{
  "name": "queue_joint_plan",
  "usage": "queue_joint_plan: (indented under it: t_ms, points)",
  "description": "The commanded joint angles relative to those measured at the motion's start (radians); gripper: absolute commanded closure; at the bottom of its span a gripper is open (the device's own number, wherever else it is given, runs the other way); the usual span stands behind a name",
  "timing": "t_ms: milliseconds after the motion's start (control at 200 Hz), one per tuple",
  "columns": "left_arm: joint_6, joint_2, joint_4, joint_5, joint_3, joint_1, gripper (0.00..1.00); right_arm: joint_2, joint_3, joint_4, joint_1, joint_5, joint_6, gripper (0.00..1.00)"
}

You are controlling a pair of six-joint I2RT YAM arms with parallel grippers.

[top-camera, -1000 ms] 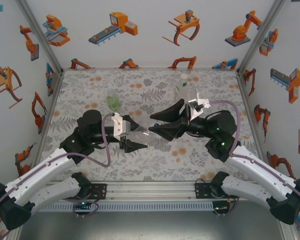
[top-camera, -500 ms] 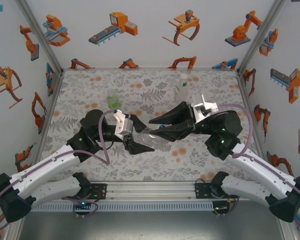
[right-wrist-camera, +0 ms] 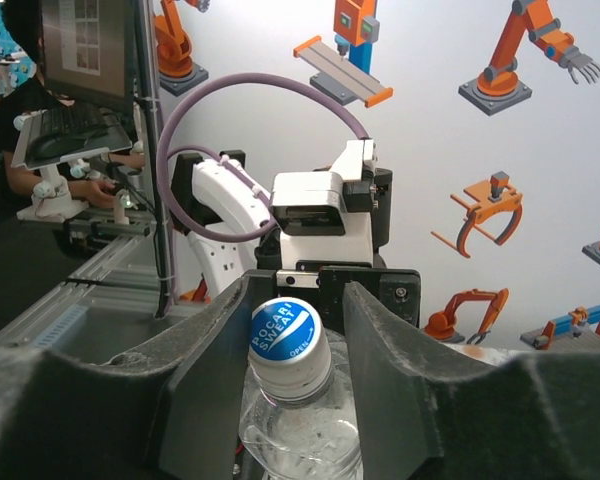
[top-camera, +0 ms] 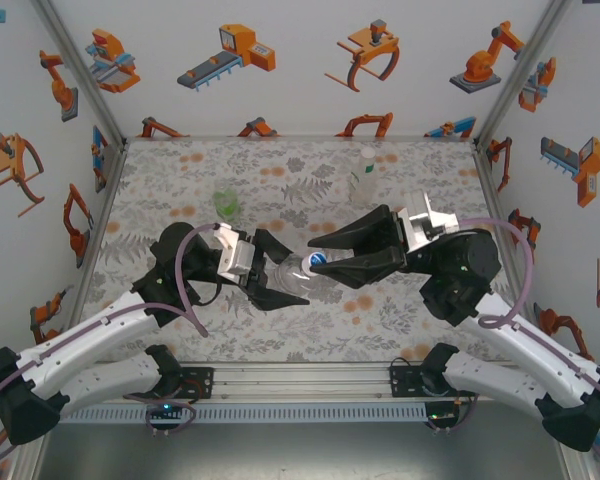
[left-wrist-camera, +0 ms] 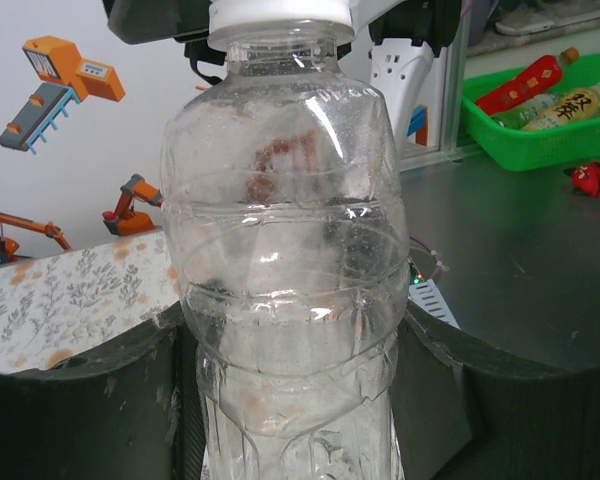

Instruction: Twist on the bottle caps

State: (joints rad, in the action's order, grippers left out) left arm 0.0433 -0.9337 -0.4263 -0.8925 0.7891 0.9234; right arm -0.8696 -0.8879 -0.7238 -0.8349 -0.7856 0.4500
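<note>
Left fingers squeeze the clear bottle. Right fingers sit either side of its white cap, maybe touching; I cannot tell. Bottle is held roughly upright, looks empty.

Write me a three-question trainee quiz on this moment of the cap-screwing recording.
1. True or false: the left gripper grips the clear bottle by its body.
2. The blue-topped cap sits between the fingers of: A) right gripper; B) left gripper; C) neither.
3. How many other bottles are on the table?
Key: 1 true. 2 A. 3 two: the green bottle and the labelled bottle.
</note>
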Motion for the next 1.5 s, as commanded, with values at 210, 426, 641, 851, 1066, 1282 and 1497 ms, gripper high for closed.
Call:
queue_joint_plan:
  t_ms: [210, 426, 641, 851, 1066, 1282, 1497]
  points:
    - [-0.022, 0.014, -0.048, -0.015, 0.011, 0.012, 1.0, -0.017, -0.006, -0.087, -0.018, -0.096, 0.032, 0.56]
    - [-0.024, 0.009, -0.056, -0.015, 0.012, 0.012, 1.0, -0.02, 0.0, -0.094, -0.02, -0.105, 0.032, 0.57]
    - [-0.026, 0.01, -0.058, -0.015, 0.012, 0.015, 1.0, -0.023, 0.006, -0.095, -0.02, -0.1, 0.024, 0.67]
    - [-0.021, 0.013, -0.063, 0.003, 0.013, 0.022, 1.0, -0.024, 0.02, -0.09, -0.02, -0.034, 0.01, 0.9]
    - [0.027, 0.032, -0.042, 0.196, -0.006, 0.029, 1.0, 0.004, 0.034, 0.042, -0.019, 0.229, -0.023, 1.0]
    - [0.076, 0.02, -0.016, 0.581, -0.01, 0.062, 1.0, 0.003, -0.061, 0.45, -0.02, 0.688, 0.078, 1.0]
    - [0.106, -0.083, 0.035, 0.971, 0.079, 0.161, 1.0, -0.047, -0.11, 0.604, -0.019, 0.949, 0.221, 1.0]
